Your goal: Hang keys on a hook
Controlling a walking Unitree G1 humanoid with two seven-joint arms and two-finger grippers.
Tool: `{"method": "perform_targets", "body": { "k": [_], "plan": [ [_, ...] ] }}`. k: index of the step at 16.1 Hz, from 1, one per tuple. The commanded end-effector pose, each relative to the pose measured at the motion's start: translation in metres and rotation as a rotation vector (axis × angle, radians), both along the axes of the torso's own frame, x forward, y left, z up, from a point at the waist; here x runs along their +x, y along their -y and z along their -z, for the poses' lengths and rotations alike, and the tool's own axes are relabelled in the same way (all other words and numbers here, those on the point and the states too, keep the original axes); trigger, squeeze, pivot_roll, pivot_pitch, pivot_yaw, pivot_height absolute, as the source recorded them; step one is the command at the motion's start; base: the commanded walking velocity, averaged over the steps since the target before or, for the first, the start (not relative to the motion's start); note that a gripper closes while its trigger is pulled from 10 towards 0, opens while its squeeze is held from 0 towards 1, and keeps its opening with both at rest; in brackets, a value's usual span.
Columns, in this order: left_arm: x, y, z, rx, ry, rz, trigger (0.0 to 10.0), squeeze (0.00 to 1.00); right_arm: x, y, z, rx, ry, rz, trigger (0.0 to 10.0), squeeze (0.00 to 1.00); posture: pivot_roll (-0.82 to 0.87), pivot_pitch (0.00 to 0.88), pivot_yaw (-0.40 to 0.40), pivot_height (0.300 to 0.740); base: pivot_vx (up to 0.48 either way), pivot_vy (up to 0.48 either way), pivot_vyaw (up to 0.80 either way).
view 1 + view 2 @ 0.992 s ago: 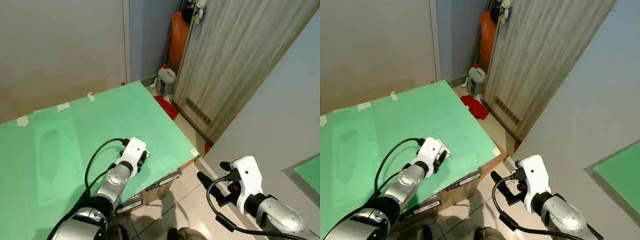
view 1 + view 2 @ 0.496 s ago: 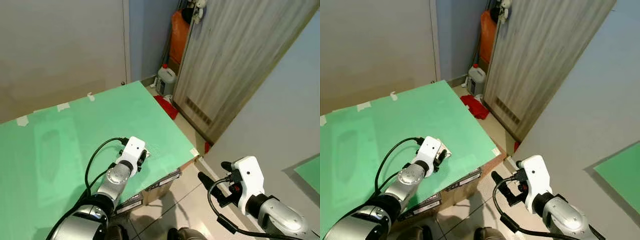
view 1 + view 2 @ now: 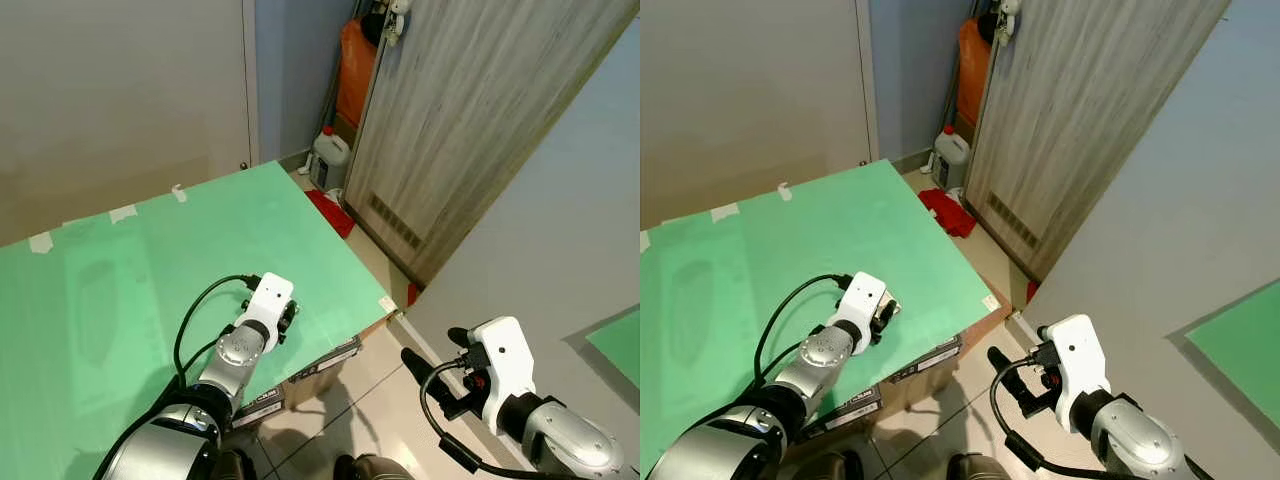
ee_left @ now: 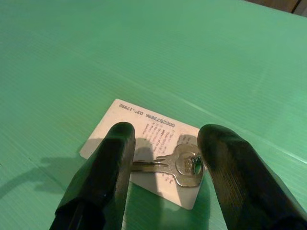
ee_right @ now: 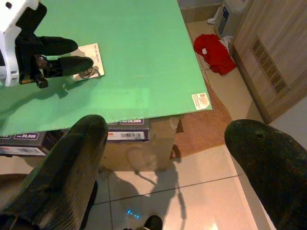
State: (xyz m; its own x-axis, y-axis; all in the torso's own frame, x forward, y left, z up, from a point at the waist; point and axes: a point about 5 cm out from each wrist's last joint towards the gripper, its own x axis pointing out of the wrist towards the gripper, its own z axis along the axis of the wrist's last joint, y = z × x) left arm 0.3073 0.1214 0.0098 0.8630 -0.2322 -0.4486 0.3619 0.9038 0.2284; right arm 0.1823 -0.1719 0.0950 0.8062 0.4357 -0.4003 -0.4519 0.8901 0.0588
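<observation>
Key [image 4: 180, 163] between spread left gripper [image 4: 165, 143] fingers.

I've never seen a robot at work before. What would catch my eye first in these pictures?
Most striking is the big green board raised well above the floor on boxes. Near its front edge the left gripper hovers open over a silver key that lies on a small white card. Behind, an orange bag and a white jug stand beside a wooden door; the right gripper waits open above the tiles.
</observation>
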Motion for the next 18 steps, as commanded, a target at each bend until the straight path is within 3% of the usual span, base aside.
{"method": "perform_targets", "body": {
  "k": [1, 7, 11, 12, 13, 18],
  "plan": [
    [0.000, 0.005, 0.001, 0.003, -0.018, 0.015, 10.0, 0.00, -0.001, 0.004, -0.003, -0.011, 0.002, 0.013, 10.0, 0.00, -0.28, 0.148, -0.103, 0.740, 0.000, 0.000, 0.00],
    [-0.006, 0.004, 0.010, -0.007, -0.106, 0.012, 10.0, 0.00, -0.005, 0.004, -0.003, -0.009, -0.007, 0.012, 10.0, 0.00, -0.29, 0.153, -0.105, 0.740, 0.000, 0.000, 0.00],
    [-0.016, 0.004, 0.022, 0.010, -0.227, 0.030, 10.0, 0.00, -0.005, 0.004, -0.003, -0.012, -0.009, 0.009, 10.0, 0.00, -0.29, 0.146, -0.106, 0.740, 0.000, 0.000, 0.00],
    [-0.019, 0.002, 0.025, 0.013, -0.251, 0.021, 3.6, 0.00, -0.004, 0.004, -0.003, -0.013, -0.009, 0.009, 10.0, 0.00, -0.29, 0.142, -0.106, 0.740, 0.000, 0.000, 0.00],
    [-0.021, 0.000, 0.027, 0.012, -0.259, 0.017, 0.0, 0.00, -0.004, 0.004, -0.003, -0.012, -0.009, 0.008, 10.0, 0.00, -0.29, 0.140, -0.106, 0.740, 0.000, 0.000, 0.00],
    [-0.021, -0.005, 0.028, 0.006, -0.246, -0.015, 0.0, 0.00, -0.003, 0.003, -0.003, -0.009, -0.009, 0.005, 10.0, 0.00, -0.29, 0.137, -0.103, 0.740, 0.000, 0.000, 0.00]
  ]
}}
